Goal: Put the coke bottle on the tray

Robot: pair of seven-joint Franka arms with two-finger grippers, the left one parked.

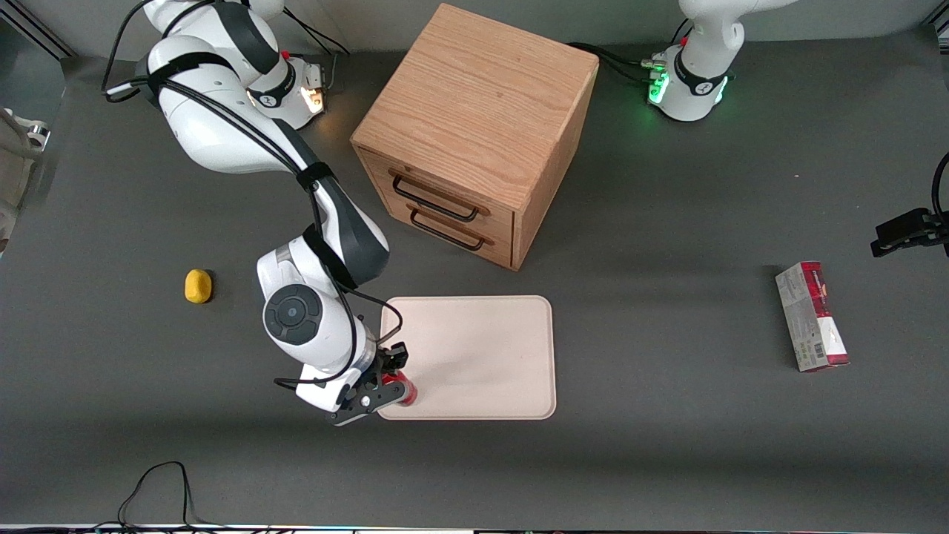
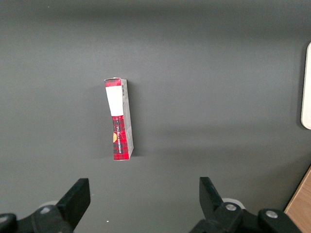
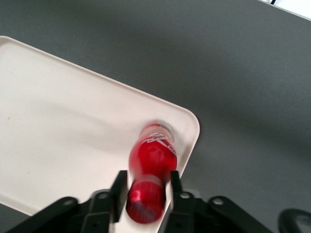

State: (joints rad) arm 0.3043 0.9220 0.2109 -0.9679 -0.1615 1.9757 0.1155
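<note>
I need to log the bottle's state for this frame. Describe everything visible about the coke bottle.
The coke bottle is small, slim and glossy red, plastic by its look, with a red cap and white script on its side. It stands upright over the tray's corner nearest the front camera, toward the working arm's end of the table. The gripper is opening around it, its jaws letting go of the neck just below the cap. Whether its base rests on the tray cannot be told.

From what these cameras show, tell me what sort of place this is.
Likely a robot lab bench: arm bases bolted to a grey table, staged props, the gripper letting go of the coke bottle at the tray.
</note>
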